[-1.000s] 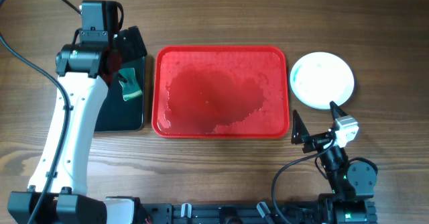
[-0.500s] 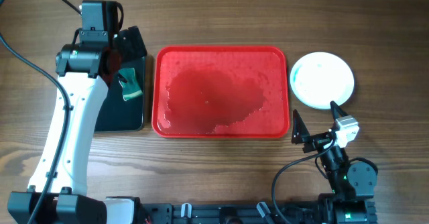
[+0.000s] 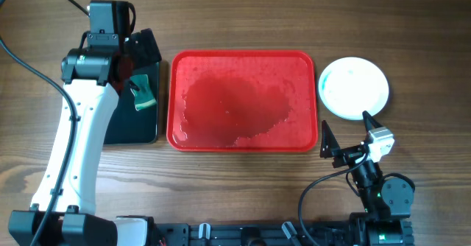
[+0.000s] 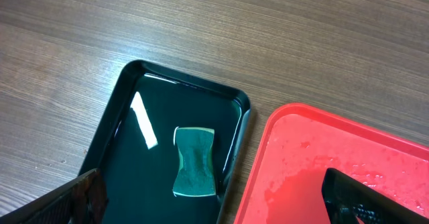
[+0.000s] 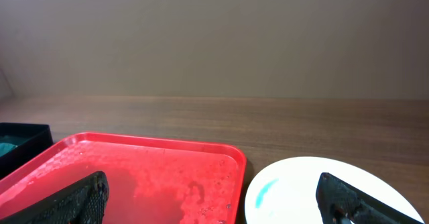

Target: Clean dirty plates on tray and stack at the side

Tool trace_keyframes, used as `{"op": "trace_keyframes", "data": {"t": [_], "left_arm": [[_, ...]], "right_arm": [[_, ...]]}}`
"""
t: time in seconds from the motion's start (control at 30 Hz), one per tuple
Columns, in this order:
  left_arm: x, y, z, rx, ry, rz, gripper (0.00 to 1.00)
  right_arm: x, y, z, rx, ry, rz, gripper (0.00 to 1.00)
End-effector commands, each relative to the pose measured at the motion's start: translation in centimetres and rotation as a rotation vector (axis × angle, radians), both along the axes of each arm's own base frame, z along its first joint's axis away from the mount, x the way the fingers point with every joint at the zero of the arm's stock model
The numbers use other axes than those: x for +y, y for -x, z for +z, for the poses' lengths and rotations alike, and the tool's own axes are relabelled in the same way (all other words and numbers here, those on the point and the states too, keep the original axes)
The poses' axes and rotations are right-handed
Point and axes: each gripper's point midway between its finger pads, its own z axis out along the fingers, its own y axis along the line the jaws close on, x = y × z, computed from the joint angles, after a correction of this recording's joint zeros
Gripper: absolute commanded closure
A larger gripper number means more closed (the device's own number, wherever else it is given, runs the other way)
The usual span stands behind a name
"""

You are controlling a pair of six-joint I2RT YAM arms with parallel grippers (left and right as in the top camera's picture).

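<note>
Wet glossy red rectangular tray (image 3: 243, 102); round white plate (image 3: 353, 88) beside

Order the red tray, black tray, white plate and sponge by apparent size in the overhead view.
Largest first: red tray; black tray, partly hidden by the left arm; white plate; green sponge.

Red tray (image 3: 294, 68) is mid-table, with no plates on it and a wet film that is darker in the middle. The plates (image 3: 354, 88) sit on the wood just right of the tray; they read as one pale disc, so the count is unclear. Black tray (image 3: 140, 124) sits just left of the red tray and holds a green sponge (image 3: 144, 96). Left arm (image 3: 77, 143) reaches over the black tray. Right gripper (image 3: 344, 122) is off the tray's lower-right corner with its fingers spread, one tip at the plates' edge.
</note>
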Motion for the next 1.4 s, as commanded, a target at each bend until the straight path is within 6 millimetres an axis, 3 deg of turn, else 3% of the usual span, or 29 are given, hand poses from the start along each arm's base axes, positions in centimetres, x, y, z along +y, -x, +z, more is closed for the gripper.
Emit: {"op": "trace_keyframes", "data": {"t": [0.0, 0.13, 0.33, 0.6, 0.77, 0.97, 1.37], "left_arm": [[-1.0, 0.5, 1.6, -0.048, 0.006, -0.011, 0.0], [-2.1, 2.3, 4.2, -0.121, 0.015, -0.046, 0.0], [-0.8, 5.8, 5.8, -0.268, 0.026, -0.019, 0.0], [-0.6, 8.9, 2.7, -0.643, 0.148, -0.093, 0.0], [-1.0, 11.6, 0.6, -0.846, 0.109, -0.178, 0.0], [-0.7, 13.6, -3.3, -0.878, 0.083, -0.177, 0.0], [-0.3, 14.8, -6.7, -0.819, -0.035, -0.219, 0.0]], "right_arm": [[-0.1, 0.1, 0.4, -0.02, 0.008, -0.006, 0.0], [-0.1, 0.1, 0.3, -0.019, 0.008, -0.006, 0.0], [-0.1, 0.1, 0.3, -0.019, 0.008, -0.006, 0.0], [-0.1, 0.1, 0.3, -0.019, 0.008, -0.005, 0.0], [-0.1, 0.1, 0.4, -0.02, 0.008, -0.005, 0.0], [-0.1, 0.1, 0.3, -0.019, 0.008, -0.005, 0.0], [-0.1, 0.1, 0.4, -0.02, 0.008, -0.005, 0.0]]}}
